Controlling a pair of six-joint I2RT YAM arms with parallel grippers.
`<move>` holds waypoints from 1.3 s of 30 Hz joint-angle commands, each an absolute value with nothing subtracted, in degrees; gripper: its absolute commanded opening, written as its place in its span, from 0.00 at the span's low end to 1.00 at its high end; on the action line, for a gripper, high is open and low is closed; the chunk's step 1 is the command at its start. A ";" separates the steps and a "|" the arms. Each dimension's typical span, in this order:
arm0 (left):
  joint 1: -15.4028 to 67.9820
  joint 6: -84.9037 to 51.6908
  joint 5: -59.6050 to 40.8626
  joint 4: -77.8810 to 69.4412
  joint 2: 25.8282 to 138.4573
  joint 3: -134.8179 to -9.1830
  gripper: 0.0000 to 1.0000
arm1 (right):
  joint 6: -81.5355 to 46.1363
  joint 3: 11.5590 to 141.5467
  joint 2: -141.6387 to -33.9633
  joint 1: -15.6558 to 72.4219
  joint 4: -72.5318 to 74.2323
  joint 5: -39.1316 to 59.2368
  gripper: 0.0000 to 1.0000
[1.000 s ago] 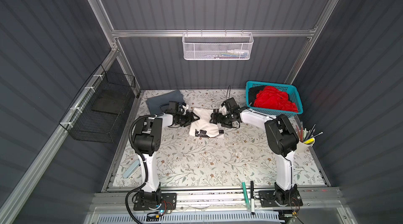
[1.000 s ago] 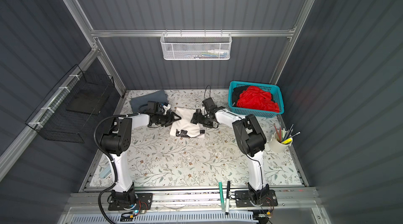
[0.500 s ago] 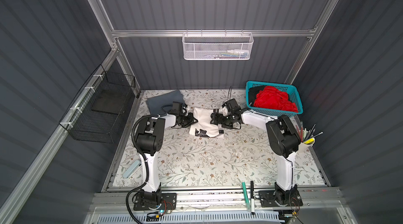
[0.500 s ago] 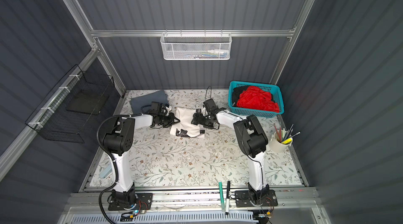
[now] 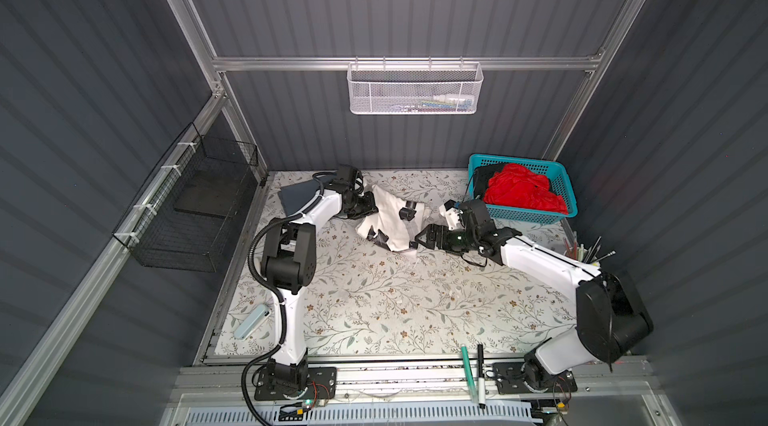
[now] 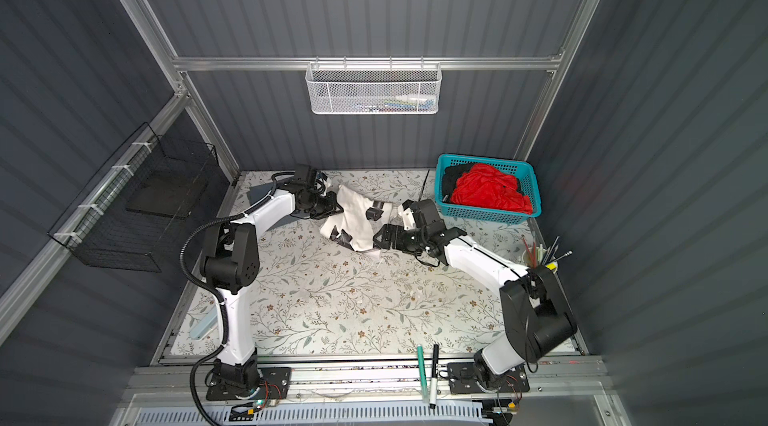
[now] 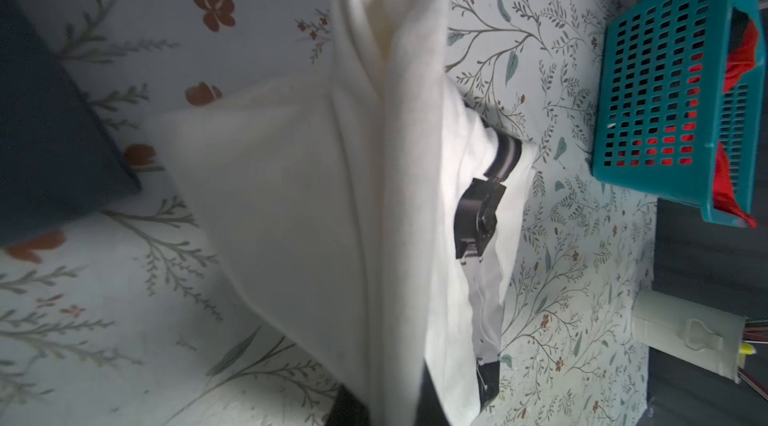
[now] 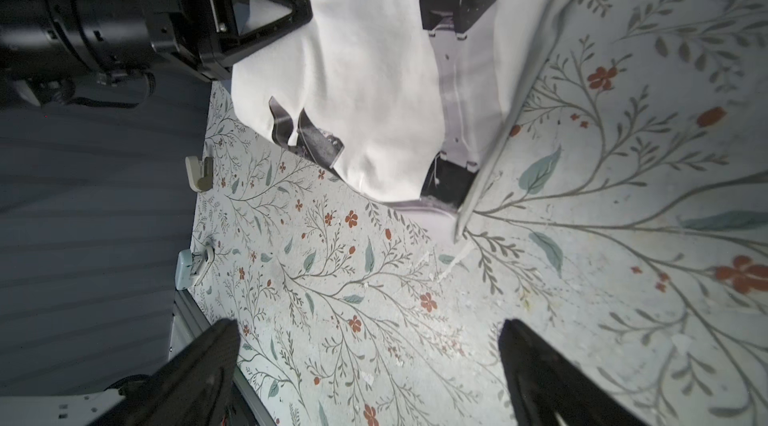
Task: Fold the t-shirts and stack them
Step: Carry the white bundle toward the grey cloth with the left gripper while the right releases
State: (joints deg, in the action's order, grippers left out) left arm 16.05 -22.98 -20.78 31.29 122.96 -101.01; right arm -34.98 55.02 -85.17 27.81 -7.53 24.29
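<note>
Two wrist views, red shirt (image 7: 744,58) in left only

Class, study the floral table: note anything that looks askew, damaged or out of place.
The off-white cloth t-shirt with black marks lies crumpled and skewed at the far middle, one edge pinched in the left gripper. Beside it, small white scraps litter the floral table covering, like chips or torn bits.

The off-white shirt (image 5: 388,222) bears black and grey printed patches. Just beside it lies a slate-grey shirt (image 5: 296,197). Near it, a teal basket (image 5: 528,217) holds a bright red shirt (image 5: 519,193) and a black shirt (image 5: 482,183). Beneath it, the cover (image 5: 395,303) is pale, patterned with grey-green sprigs and small rust-red flowers.
</note>
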 commanded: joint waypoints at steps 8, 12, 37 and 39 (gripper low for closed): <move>16.52 -13.84 -6.63 54.29 136.27 -131.15 0.00 | -36.16 55.89 -81.47 28.49 -5.88 27.36 0.99; 16.55 -13.37 -4.69 55.72 139.91 -139.25 0.00 | -36.06 56.32 -81.69 29.18 -6.66 27.86 0.99; 11.53 -14.15 4.08 46.43 137.86 -145.40 0.00 | -37.24 55.81 -83.38 29.53 -6.60 29.33 0.99; 11.03 -13.76 4.35 46.40 137.39 -144.89 0.00 | -37.42 55.68 -83.75 29.47 -6.26 29.61 0.99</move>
